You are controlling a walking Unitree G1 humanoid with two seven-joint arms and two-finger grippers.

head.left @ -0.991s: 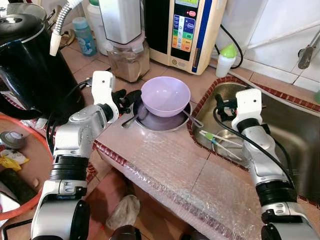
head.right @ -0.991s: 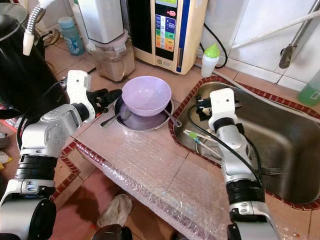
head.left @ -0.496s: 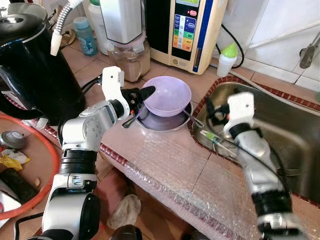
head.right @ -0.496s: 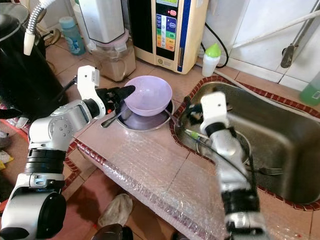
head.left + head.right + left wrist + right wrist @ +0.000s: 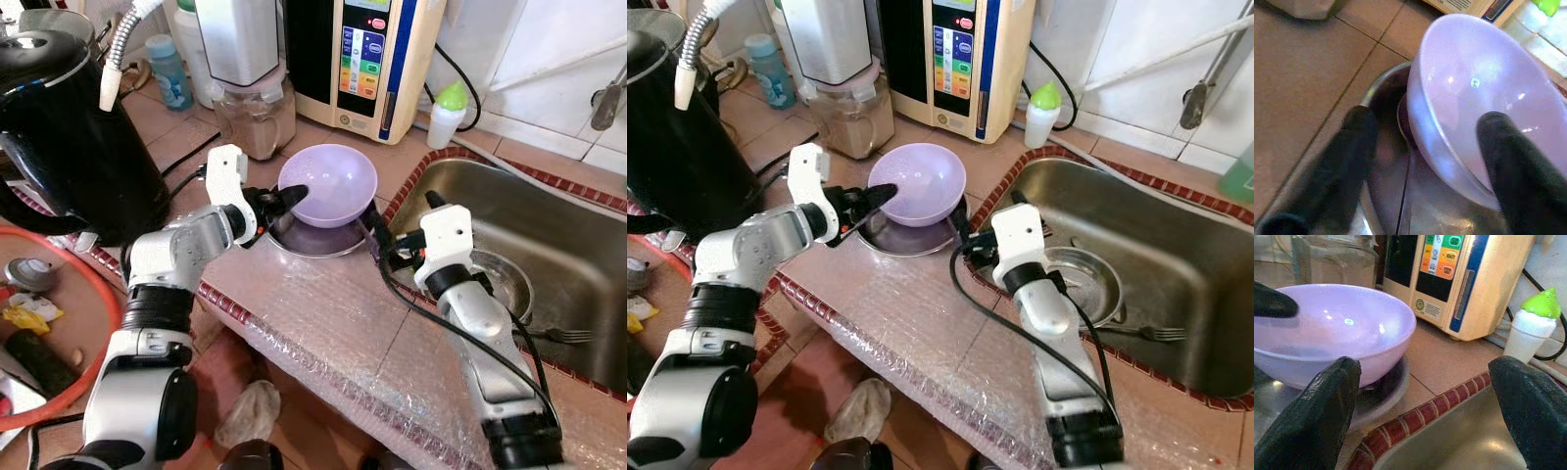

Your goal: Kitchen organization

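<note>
A lavender bowl (image 5: pixel 333 181) sits tilted in a shallow metal plate (image 5: pixel 318 241) on the tiled counter, just left of the sink. My left gripper (image 5: pixel 287 202) is open and straddles the bowl's near-left rim (image 5: pixel 1422 112). One of its fingers (image 5: pixel 1508 161) reaches inside the bowl and the other hangs outside over the plate. My right gripper (image 5: pixel 382 245) is open at the sink's brick-red edge, just right of the plate. It points at the bowl (image 5: pixel 1327 328) and holds nothing.
The steel sink (image 5: pixel 568 235) on the right holds a small metal dish (image 5: pixel 509 284) and a fork (image 5: pixel 568 336). A black kettle (image 5: pixel 69 127), a blender (image 5: pixel 250 88), a water purifier (image 5: pixel 377 54) and a green-capped bottle (image 5: pixel 446 116) stand behind. Bubble wrap (image 5: pixel 323 323) covers the counter's front.
My left gripper has pushed forward, so one finger now sits inside the bowl. My right arm has swung out of the sink, leftward to the plate's right side.
</note>
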